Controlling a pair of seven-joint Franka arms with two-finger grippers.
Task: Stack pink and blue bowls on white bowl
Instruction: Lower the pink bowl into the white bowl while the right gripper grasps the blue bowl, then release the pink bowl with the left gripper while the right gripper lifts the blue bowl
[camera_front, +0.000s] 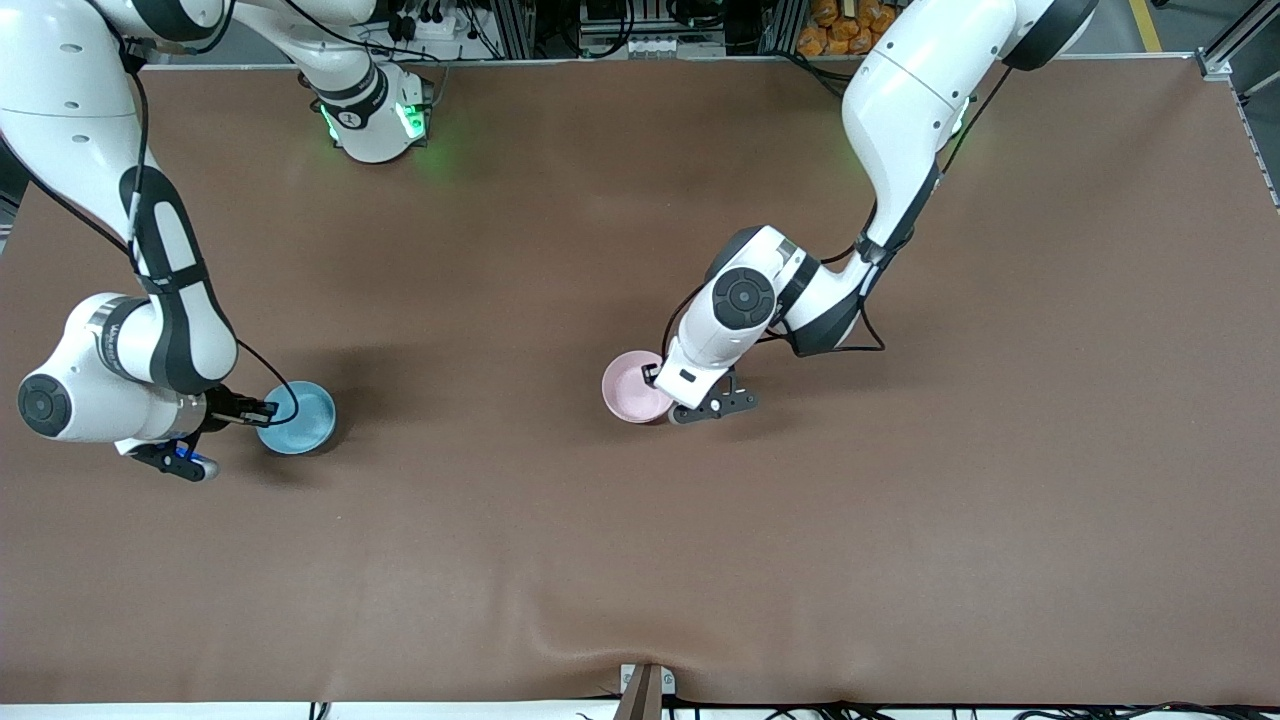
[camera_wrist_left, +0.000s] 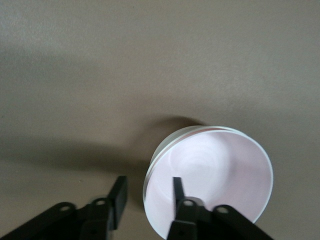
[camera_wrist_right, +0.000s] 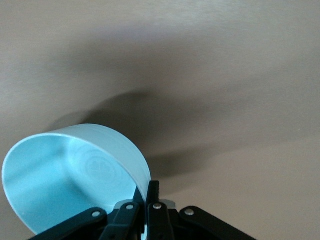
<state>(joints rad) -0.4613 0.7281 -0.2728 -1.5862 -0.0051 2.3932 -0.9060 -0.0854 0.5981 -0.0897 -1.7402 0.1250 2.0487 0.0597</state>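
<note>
From the front view, you have the pink bowl (camera_front: 630, 387) near the middle of the brown table (camera_front: 620, 560), with the left gripper (camera_front: 668, 398) down at its rim on the side toward the left arm's end. The blue bowl (camera_front: 299, 416) is well apart from it, toward the right arm's end of the table, and the right gripper (camera_front: 262, 410) meets its rim on the side toward that end. The pink bowl is down on the table; you can't judge from here whether the blue bowl rests on the table or is raised off it.

In the left wrist view, you see the left gripper (camera_wrist_left: 149, 192) spread wide and astride the pink bowl's (camera_wrist_left: 220, 175) wall: one finger (camera_wrist_left: 177, 190) reaches inside the bowl, the other (camera_wrist_left: 119, 196) stands outside, clear of the wall. A second pale rim (camera_wrist_left: 172, 138) shows just outside the pink one on one side, so the pink bowl looks nested in another bowl; its colour is hard to tell.

In the right wrist view, your right gripper (camera_wrist_right: 146, 192) is pinched narrow on the wall of the blue bowl (camera_wrist_right: 65, 175), the fingers closed onto the rim. The bowl looks tilted, its open mouth turned toward the camera.
</note>
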